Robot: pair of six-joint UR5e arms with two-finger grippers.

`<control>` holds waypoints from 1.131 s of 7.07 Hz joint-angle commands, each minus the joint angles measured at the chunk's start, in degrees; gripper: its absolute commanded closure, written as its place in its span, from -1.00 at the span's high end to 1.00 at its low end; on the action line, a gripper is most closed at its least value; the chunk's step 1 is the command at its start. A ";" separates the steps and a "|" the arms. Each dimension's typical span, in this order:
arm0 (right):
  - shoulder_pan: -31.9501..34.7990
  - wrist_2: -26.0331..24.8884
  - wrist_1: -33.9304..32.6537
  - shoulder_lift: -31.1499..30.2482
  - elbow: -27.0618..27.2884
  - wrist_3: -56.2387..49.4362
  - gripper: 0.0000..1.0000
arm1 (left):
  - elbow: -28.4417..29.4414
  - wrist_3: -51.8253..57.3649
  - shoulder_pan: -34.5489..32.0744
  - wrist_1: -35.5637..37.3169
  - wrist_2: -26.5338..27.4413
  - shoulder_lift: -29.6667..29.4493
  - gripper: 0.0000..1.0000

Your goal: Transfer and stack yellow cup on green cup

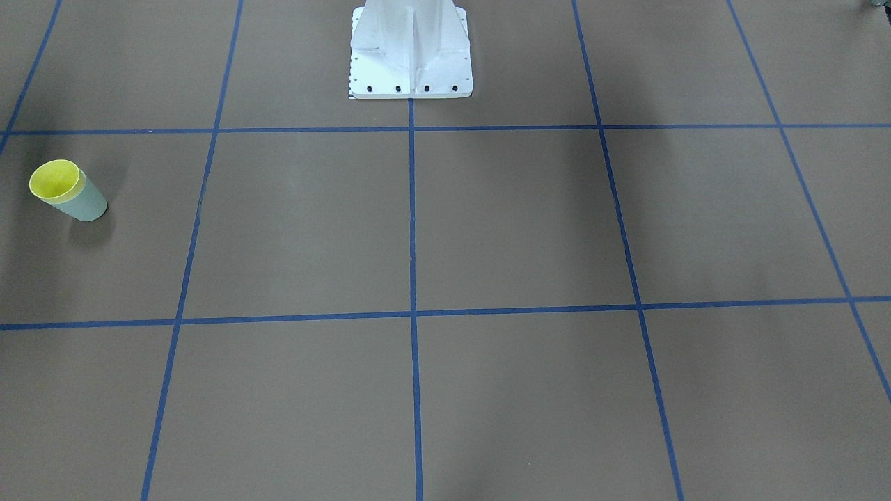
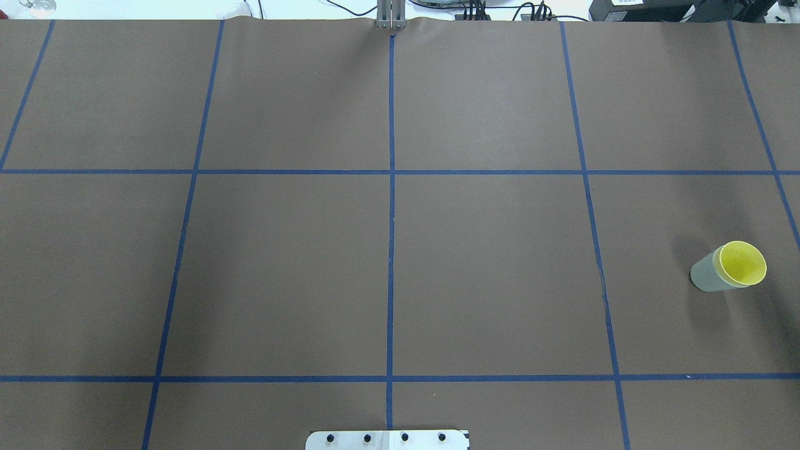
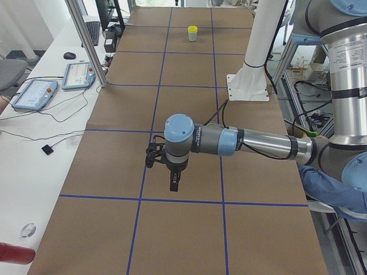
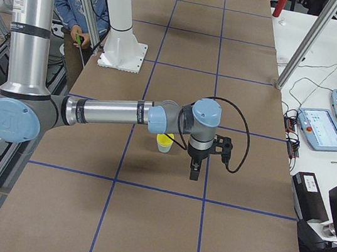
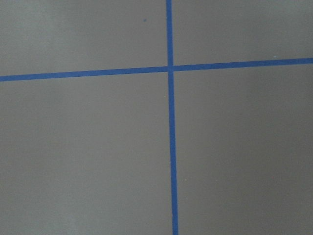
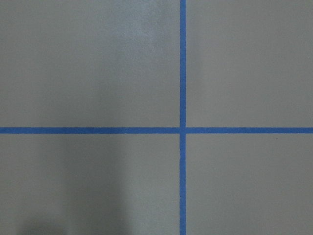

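Observation:
The yellow cup (image 1: 54, 179) sits nested inside the green cup (image 1: 86, 203), upright on the brown table on the robot's right side. The pair also shows in the overhead view, yellow cup (image 2: 742, 262) in green cup (image 2: 706, 275), and far off in the exterior left view (image 3: 193, 32). My right gripper (image 4: 194, 171) hangs above the table just beside the stacked cups (image 4: 165, 142), apart from them. My left gripper (image 3: 174, 184) hangs over bare table far from the cups. Both grippers show only in the side views, so I cannot tell whether they are open or shut.
The white robot pedestal (image 1: 411, 62) stands at the table's robot-side edge. Blue tape lines (image 2: 391, 187) divide the brown surface into squares. A side bench with teach pendants (image 3: 34, 94) and metal posts (image 3: 86, 40) borders the table. A person (image 3: 335, 192) sits by the robot.

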 commanded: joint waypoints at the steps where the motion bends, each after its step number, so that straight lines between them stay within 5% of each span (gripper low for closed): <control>1: 0.04 0.24 -0.24 -0.42 0.55 0.10 1.00 | -1.02 0.01 -0.09 -0.26 -0.68 0.06 1.00; 4: 0.12 1.73 -0.24 -2.96 1.07 0.28 1.00 | 1.59 0.10 0.18 -0.26 4.75 0.33 1.00; 8: 1.88 1.56 -0.24 -8.05 5.53 0.45 1.00 | 3.19 0.19 0.00 -0.35 4.33 0.50 1.00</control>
